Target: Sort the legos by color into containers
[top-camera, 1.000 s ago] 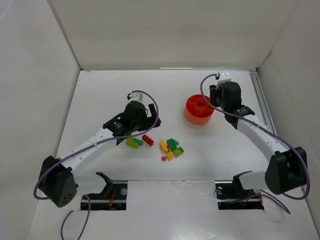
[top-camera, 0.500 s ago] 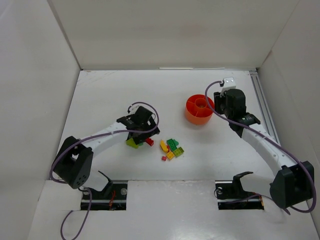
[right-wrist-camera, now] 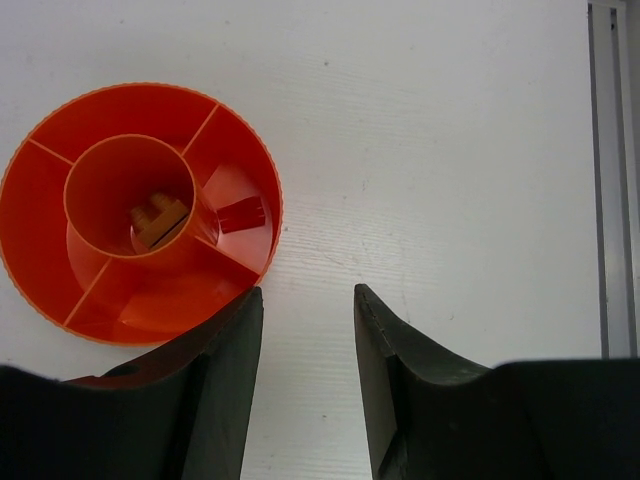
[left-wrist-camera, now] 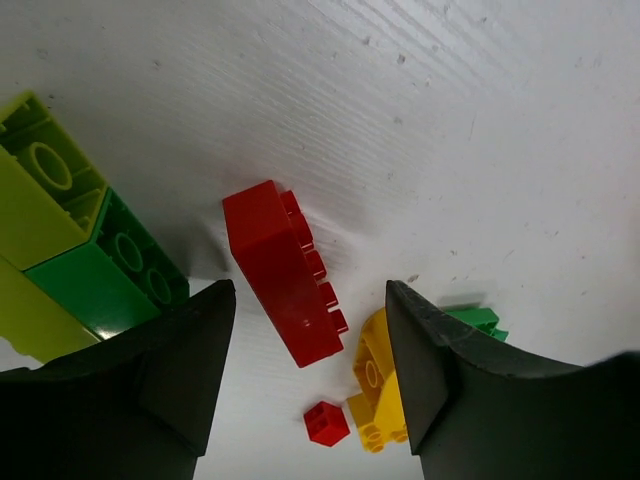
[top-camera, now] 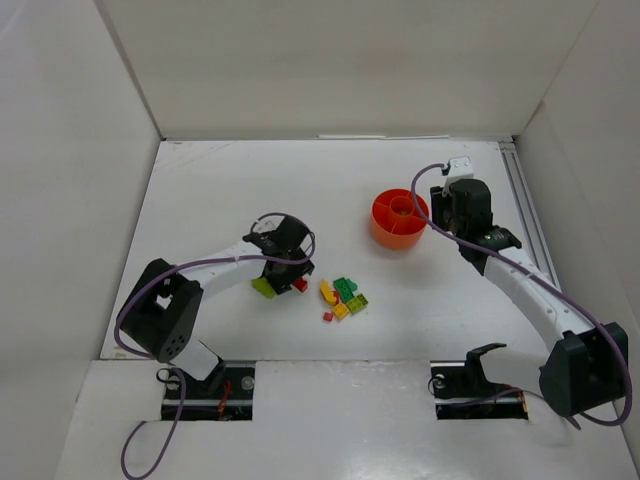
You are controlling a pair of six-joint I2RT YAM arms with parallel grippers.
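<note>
**Desk:** What has changed in the last second?

**Photographer:** The left arm has folded in toward its base, and the left gripper has come down over the red brick. Its jaws are spread and straddle the brick, with a gap on each side. The right gripper has drawn back from the orange dish to just beside its rim, fingers apart and carrying nothing.

**Desk:** And the bricks themselves?

**Photographer:** The red brick lies on its side, studs toward the right finger. A lime brick and a green brick sit joined on its left. A yellow brick and a small red piece lie on its other side. In the dish, a brown piece sits in the central cup and a red one in the compartment beside it.

**Desk:** Room to move?

**Photographer:** Open white table runs from the pile to the dish. White walls box the table in, and a metal rail lines the right edge, well apart from the dish.
</note>
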